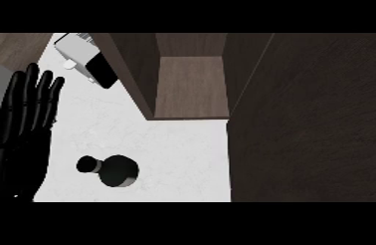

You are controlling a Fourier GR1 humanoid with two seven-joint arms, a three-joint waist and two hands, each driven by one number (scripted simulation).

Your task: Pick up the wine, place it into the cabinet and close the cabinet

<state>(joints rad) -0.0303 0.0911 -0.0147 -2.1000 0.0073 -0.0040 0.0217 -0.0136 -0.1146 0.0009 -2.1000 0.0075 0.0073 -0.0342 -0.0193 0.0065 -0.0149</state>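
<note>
The wine bottle [110,170] is black and stands upright on the white counter [161,144] at the lower left, seen from above with its cap toward the left. The dark wooden cabinet [187,79] stands open at the top centre, its brown shelf bare. Its open door [301,119] fills the right side of the view. My left hand [26,114] rests at the left edge with straight fingers pointing up, apart from the bottle. My right hand does not show.
A grey and white appliance [84,57] with a black part sits at the counter's top left, beside the cabinet's left wall.
</note>
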